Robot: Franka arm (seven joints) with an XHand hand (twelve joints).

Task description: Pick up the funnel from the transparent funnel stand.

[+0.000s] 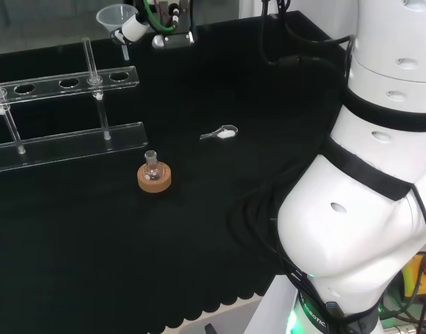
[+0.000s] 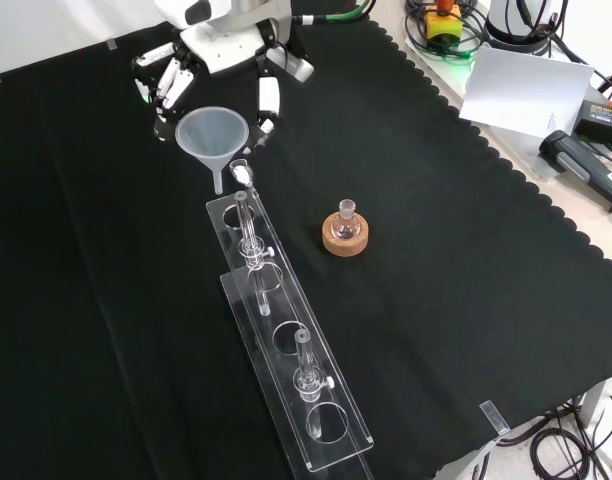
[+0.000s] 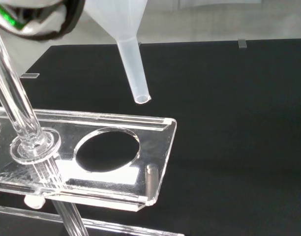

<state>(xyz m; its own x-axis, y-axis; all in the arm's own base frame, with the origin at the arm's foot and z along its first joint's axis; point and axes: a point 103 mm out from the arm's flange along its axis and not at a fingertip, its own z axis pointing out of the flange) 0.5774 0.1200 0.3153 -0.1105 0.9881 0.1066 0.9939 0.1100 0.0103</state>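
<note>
A translucent white funnel (image 2: 214, 135) hangs above the far end of the clear funnel stand (image 2: 286, 345), its stem free of the stand. The hand (image 2: 226, 48) is shut on it, with fingers (image 2: 170, 84) on one side of the cone's rim and the thumb (image 2: 269, 99) on the other. In the head view the funnel (image 1: 114, 15) is at the top edge beside the hand (image 1: 138, 25), beyond the stand (image 1: 67, 82). In the wrist view the funnel's stem (image 3: 133, 71) ends above and past the stand's end plate (image 3: 158, 142), whose end hole is empty.
A small flask on a cork ring (image 2: 345, 232) stands right of the stand in the front view, also the flask (image 1: 154, 174). A small clear scoop (image 1: 222, 132) lies on the cloth. Upright rods (image 2: 248, 225) rise from the stand. Paper and cables (image 2: 526, 90) lie off the cloth.
</note>
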